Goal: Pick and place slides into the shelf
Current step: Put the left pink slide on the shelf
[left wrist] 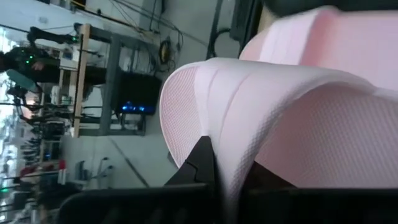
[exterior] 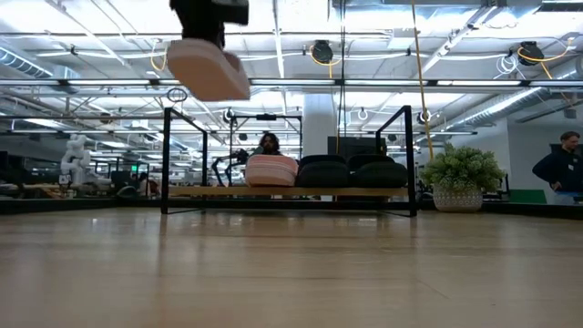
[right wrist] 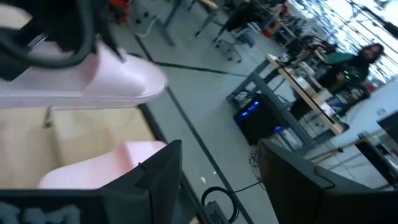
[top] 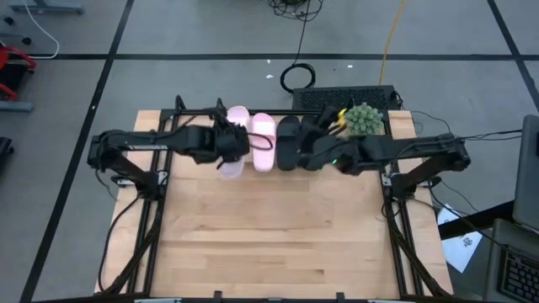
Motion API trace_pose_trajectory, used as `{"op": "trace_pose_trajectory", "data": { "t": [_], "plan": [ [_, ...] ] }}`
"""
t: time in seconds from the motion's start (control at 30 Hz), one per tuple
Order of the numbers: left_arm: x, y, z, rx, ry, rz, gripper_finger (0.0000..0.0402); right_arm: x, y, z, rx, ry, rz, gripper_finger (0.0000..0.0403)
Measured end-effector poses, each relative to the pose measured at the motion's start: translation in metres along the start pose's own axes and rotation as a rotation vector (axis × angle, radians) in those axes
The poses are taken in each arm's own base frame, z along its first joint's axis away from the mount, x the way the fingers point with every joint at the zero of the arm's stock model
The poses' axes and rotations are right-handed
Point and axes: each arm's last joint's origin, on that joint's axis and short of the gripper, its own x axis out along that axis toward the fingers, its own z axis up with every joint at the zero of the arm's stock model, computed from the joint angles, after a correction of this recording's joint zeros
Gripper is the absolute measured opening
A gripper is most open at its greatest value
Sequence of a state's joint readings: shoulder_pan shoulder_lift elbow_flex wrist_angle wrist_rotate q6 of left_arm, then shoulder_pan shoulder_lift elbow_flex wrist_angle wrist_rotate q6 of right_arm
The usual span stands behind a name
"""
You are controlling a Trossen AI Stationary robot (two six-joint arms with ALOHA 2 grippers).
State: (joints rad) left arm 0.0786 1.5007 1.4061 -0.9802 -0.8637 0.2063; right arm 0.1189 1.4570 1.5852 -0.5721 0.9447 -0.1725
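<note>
The left gripper [top: 229,145] holds a pale pink slide [exterior: 206,69] clamped aloft near the shelf [exterior: 290,192]. Beside the black slides [top: 289,141], the right gripper [top: 310,156] has fingers apparently parted, empty.

Left wrist view. A pale pink slide [left wrist: 280,106] fills most of the frame, its textured strap clamped by the left gripper [left wrist: 227,171]. Beyond it, a person [left wrist: 18,59] stands among workshop benches.

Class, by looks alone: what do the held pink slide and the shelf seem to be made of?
Pink slide in the left pincer: likely soft matte foam or rubber; its strap shows a fine dimpled texture. Shelf: thin black rods, probably painted metal, carrying a pale board with a wood look.
</note>
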Motion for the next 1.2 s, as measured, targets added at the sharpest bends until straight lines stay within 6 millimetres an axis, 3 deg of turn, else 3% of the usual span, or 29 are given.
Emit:
{"op": "trace_pose_trajectory", "data": {
  "t": [0.17,0.3,0.5,0.8,1.2],
  "plan": [
    [0.034,0.003,-0.008,0.027,0.02,-0.061,0.0,-0.006,-0.031,0.0,0.067,-0.014,-0.043,0.0201],
    [0.056,0.002,-0.01,0.037,-0.003,-0.045,0.0,-0.004,-0.04,-0.001,0.088,-0.015,-0.062,0.0201],
    [0.083,0.008,-0.024,0.017,0.019,-0.071,0.0,0.003,-0.035,-0.002,0.045,0.002,-0.064,0.0201],
    [0.104,0.013,-0.029,-0.047,-0.02,-0.121,0.0,0.014,-0.033,-0.002,0.034,0.018,-0.084,0.0201],
    [0.146,-0.011,-0.031,0.06,0.12,-0.125,0.0,0.015,-0.032,-0.002,0.033,0.018,-0.079,0.0201]
  ]
}}
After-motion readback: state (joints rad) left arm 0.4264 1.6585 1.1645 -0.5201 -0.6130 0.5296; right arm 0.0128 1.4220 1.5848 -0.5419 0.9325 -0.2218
